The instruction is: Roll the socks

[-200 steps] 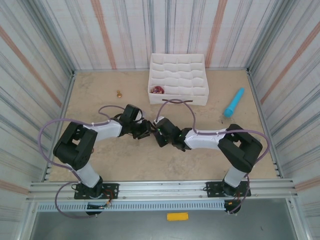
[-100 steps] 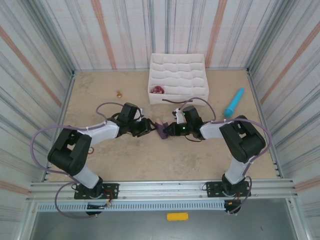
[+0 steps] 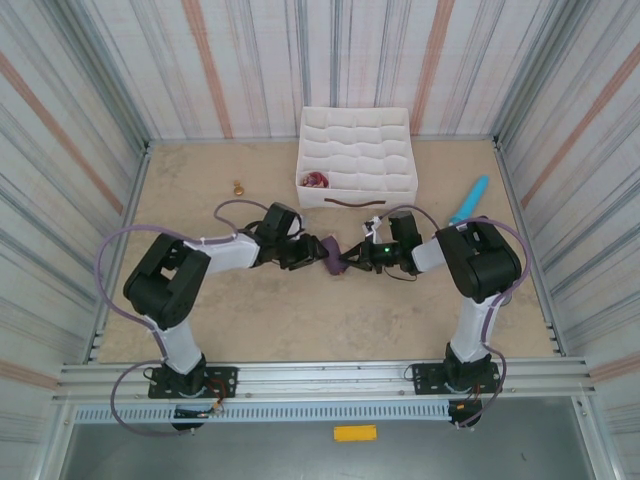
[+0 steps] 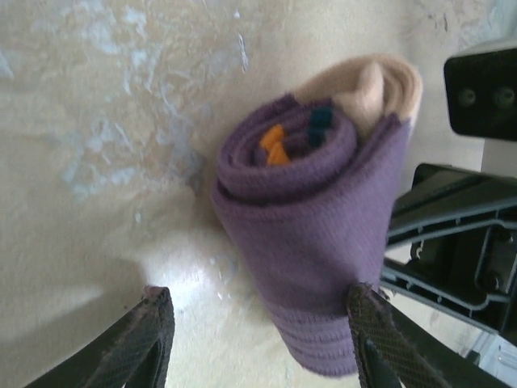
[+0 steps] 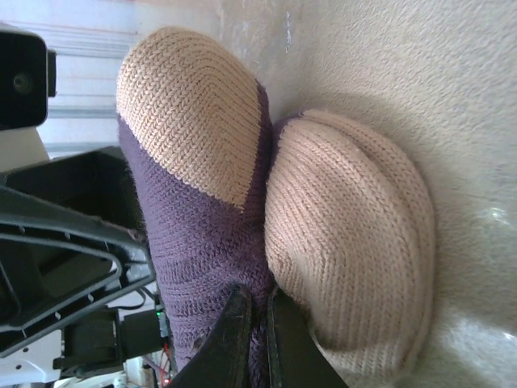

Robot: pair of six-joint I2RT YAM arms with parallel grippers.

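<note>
The socks (image 3: 330, 250) lie rolled together into one bundle at the middle of the table, between my two grippers. In the left wrist view the purple sock (image 4: 315, 226) wraps the outside, with orange tips and the beige sock (image 4: 380, 85) showing at the coil's end. My left gripper (image 3: 303, 250) (image 4: 262, 335) stands open around the roll's near end, its right finger (image 4: 373, 339) against the purple fabric. My right gripper (image 3: 352, 260) (image 5: 257, 311) is shut, pinching the purple sock (image 5: 202, 234) where it meets the beige sock (image 5: 347, 234).
A white compartment box (image 3: 357, 150) stands at the back centre with a red item (image 3: 317, 181) in its front left cell. A turquoise stick (image 3: 468, 205) lies at the right, a small brass object (image 3: 238, 187) at the left. Striped walls enclose the table.
Both grippers have moved to the right, the right one swinging out. The roll, hidden between them a second ago, now shows between the fingers.
</note>
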